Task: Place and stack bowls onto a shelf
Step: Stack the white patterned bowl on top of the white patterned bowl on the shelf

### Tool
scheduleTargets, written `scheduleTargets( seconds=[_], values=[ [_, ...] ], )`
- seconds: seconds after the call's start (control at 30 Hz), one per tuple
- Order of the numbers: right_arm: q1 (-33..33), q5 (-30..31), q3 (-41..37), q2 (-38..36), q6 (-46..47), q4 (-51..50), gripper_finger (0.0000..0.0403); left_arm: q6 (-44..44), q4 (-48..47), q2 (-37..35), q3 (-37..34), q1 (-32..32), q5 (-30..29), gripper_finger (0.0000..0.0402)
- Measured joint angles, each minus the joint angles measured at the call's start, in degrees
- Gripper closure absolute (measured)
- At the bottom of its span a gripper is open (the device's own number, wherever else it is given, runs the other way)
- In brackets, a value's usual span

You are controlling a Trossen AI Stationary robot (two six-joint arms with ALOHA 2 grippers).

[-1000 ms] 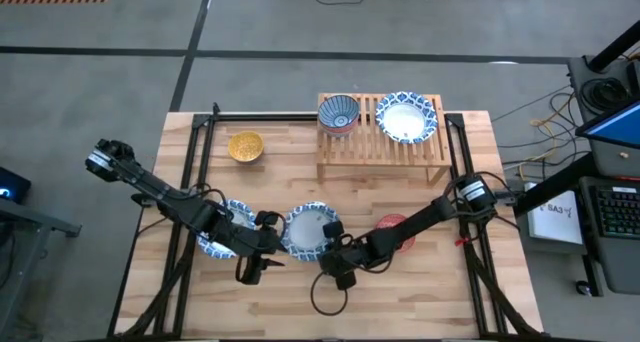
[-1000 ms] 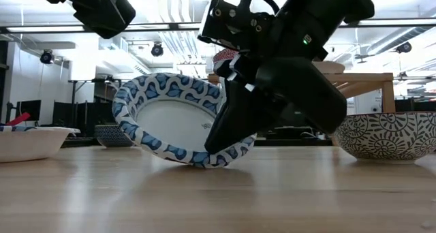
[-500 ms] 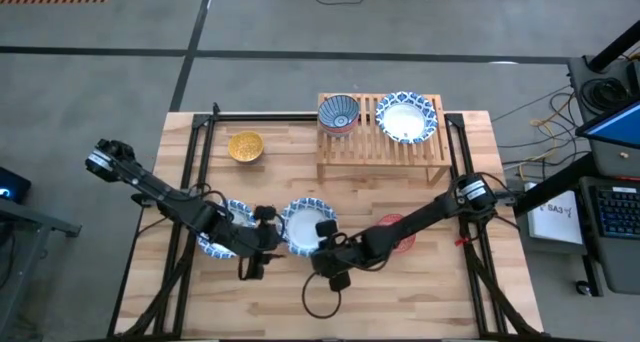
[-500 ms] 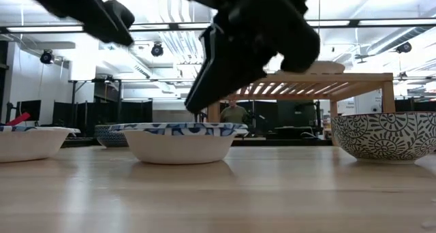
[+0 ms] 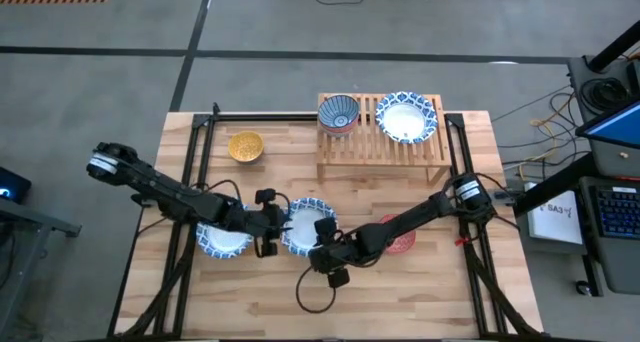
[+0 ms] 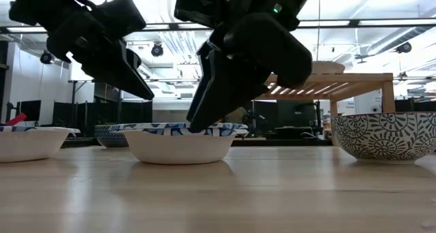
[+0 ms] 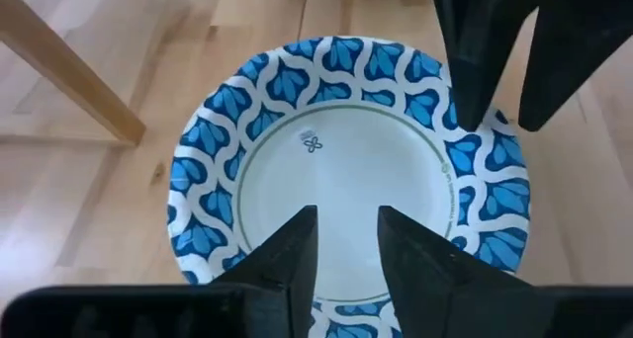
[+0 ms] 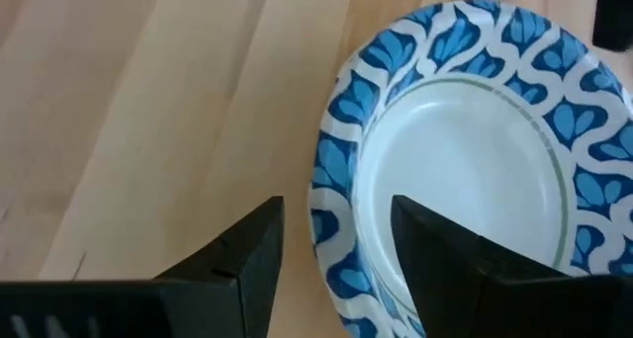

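two bowls sit on the shelf (image 5: 345, 154) at upper right of the high view. four are left on the desk (image 5: 420, 282). both the left claw (image 5: 268, 223) and right claw (image 5: 322, 236) are spread, empty, flanking the center bowl (image 5: 303, 226).

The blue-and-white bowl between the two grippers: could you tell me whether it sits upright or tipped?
Upright. In the low view the blue-and-white bowl rests flat on the table, its rim level and its base down.
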Motion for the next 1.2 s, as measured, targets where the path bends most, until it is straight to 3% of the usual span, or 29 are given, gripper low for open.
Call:
scheduleTargets(
  seconds=[0.3,1.2],
  values=[
    [-1.59,-0.9,-0.21,1.39,-0.63,0.45,0.0234,-0.04,-0.09,0.76,-0.28,0.77,2.08,0.0341],
    [-1.94,-2.38,0.61,1.16,-0.95,0.52,0.0352,-0.28,0.24,0.76,-0.31,0.77,2.78,0.0355]
  ],
)
